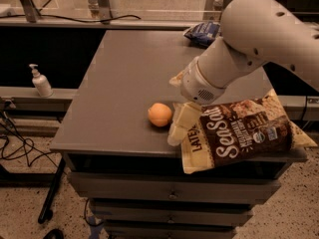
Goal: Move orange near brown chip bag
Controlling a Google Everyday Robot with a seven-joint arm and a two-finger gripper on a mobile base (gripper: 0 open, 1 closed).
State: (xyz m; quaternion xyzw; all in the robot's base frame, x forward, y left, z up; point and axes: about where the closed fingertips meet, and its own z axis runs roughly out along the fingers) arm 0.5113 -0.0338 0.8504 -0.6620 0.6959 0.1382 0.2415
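The orange [160,114] lies on the grey table [129,68] near its front edge. The brown chip bag [239,133], with white "Sea Salt" script, lies flat at the front right corner and overhangs the edge. My gripper [178,125] points down between them, just right of the orange and over the bag's left end. Its cream fingers [185,114] are open and hold nothing. The orange sits a finger's width from the gripper and a short way left of the bag.
A dark blue chip bag [202,33] lies at the table's far right edge, partly behind my arm [259,39]. A soap dispenser [41,81] stands on a ledge to the left. Drawers [169,193] are below the tabletop.
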